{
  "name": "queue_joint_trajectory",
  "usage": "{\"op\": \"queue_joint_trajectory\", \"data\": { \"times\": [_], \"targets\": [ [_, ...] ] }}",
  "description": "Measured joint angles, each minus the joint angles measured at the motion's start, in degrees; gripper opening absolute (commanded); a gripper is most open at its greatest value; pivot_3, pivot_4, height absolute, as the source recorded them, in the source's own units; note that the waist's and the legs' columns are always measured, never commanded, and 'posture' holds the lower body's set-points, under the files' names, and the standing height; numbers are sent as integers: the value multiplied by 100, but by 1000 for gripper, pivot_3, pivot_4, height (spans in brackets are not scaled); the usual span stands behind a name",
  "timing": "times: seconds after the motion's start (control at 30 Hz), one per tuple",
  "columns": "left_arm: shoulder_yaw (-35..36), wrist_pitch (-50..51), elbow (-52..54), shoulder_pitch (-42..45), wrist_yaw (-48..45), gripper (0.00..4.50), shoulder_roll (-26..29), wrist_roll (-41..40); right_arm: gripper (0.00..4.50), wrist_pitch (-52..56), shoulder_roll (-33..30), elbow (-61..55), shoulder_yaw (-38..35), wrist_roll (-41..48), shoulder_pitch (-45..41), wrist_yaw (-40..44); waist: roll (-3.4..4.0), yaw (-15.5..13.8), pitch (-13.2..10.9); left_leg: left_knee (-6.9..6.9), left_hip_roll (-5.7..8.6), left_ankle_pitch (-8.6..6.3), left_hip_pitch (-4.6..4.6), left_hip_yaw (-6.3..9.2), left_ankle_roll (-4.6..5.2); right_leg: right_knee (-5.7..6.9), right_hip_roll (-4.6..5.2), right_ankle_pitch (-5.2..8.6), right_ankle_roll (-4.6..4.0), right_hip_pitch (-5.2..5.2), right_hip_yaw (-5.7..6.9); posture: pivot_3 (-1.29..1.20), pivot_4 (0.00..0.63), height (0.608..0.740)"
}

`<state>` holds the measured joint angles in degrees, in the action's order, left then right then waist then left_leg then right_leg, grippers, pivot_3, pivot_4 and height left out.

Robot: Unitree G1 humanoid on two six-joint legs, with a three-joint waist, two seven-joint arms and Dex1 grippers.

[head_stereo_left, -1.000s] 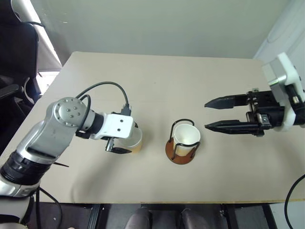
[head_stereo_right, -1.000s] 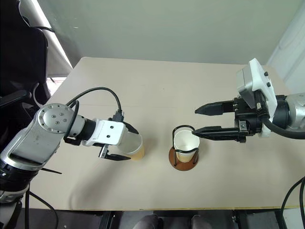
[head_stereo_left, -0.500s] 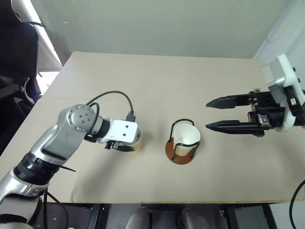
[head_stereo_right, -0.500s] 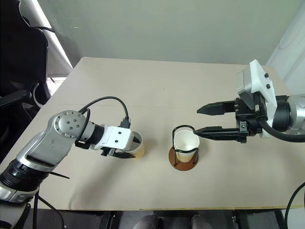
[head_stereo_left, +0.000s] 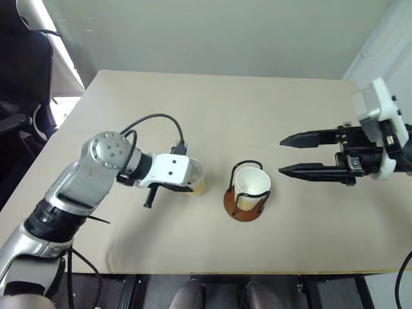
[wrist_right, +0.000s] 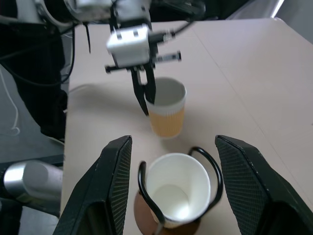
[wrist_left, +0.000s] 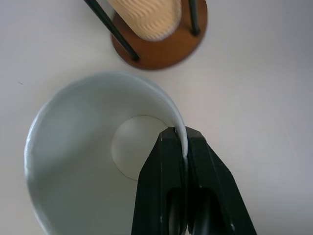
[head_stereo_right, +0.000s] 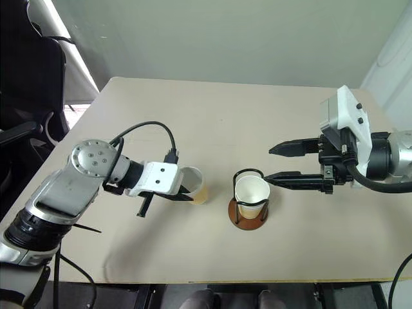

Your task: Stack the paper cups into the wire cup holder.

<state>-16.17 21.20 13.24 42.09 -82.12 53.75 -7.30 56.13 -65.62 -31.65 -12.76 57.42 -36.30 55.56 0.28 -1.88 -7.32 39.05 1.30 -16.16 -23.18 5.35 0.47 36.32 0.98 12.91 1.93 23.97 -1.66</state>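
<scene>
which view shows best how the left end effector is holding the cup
The left wrist view: both fingers pinch the paper cup wall at its rim. The head views show the left end effector plainly, but its grip on the rim is hidden; the right wrist view shows it distantly.

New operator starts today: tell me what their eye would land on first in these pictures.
First, the left gripper, shut on the rim of a paper cup left of the table's middle. Beside it to the right stands the wire cup holder with another paper cup inside. The right gripper hangs open just right of the holder, holding nothing.
</scene>
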Motion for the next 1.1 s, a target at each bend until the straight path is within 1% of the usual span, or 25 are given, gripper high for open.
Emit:
{"op": "queue_joint_trajectory", "data": {
  "times": [0.27, 0.47, 0.57, 0.77, 0.97, 1.1],
  "targets": [
    [291, 431, 1, 631, -162, 54, 14, -607, 2732, -667, -254, 302, 65, -847, 455, 474, 1, 1, 0, 2, 0, 0, 0, -1, 0, 5, 1, 0, 0, 0, -1, 0, 150, 740],
    [451, 531, -128, 1288, -292, 54, 17, -917, 2732, -859, -160, 318, 77, -1059, 590, 458, 0, -3, 0, 6, 0, -1, 0, -1, 2, 5, 1, 0, 0, -1, 0, 0, 150, 740],
    [506, 527, -372, 1686, -394, 54, -13, -1042, 2732, -881, -77, 286, 83, -1114, 671, 411, 1, -1, 0, 6, 0, -1, 0, -1, 3, 4, 1, 0, 0, 0, 0, 0, 150, 740],
    [608, 713, -675, 2432, -537, 54, -353, -1508, 2732, -860, -32, 144, 64, -1143, 844, 242, 0, 0, 0, 4, 0, -3, -3, -2, 6, -2, 3, -1, 2, -1, 0, 0, 150, 740],
    [516, 605, -819, 2448, -651, 54, -635, -1580, 2732, -825, -9, -36, 39, -1141, 980, 56, 1, -2, 0, 7, 0, -3, -2, -2, 6, 0, 3, -2, 3, -2, 0, 0, 150, 740],
    [286, 338, -1035, 2448, -716, 54, -881, -1460, 2732, -812, 13, -60, 24, -1140, 1046, -45, 1, -7, 0, 10, 0, -3, -3, -2, 7, -3, 3, -4, 7, -3, 0, 0, 150, 740]
  ]
}}
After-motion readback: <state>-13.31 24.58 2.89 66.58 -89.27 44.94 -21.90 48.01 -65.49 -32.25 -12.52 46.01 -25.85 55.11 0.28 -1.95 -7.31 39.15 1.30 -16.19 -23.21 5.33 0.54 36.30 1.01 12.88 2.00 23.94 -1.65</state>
